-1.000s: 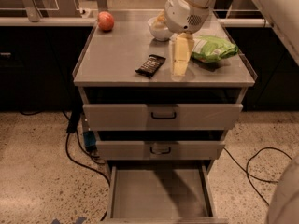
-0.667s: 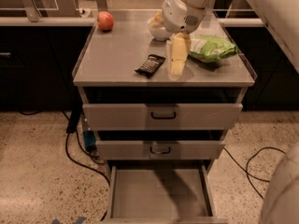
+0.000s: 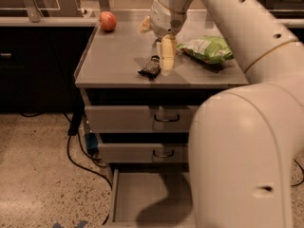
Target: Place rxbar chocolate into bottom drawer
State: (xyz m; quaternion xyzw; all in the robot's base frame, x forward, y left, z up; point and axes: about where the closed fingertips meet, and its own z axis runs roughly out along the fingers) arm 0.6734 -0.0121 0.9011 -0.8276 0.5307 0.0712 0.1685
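The rxbar chocolate [image 3: 150, 66], a small dark bar with pale lettering, lies on the grey cabinet top [image 3: 114, 61] near its front edge. My gripper [image 3: 167, 63] hangs down from the white arm just right of the bar, its tip well above the cabinet top, close beside the bar. The bottom drawer [image 3: 124, 201] is pulled out below, and the grey floor that shows is bare. My arm hides the drawer's right part.
A green and white chip bag [image 3: 209, 49] lies right of the gripper. A red apple [image 3: 108, 21] sits at the back left of the top. The two upper drawers [image 3: 128, 118] are shut. Cables [image 3: 78, 160] run on the floor at the left.
The gripper has moved left, closer to the bar. The arm's large white segment now covers the lower right of the view. The bar has not moved.
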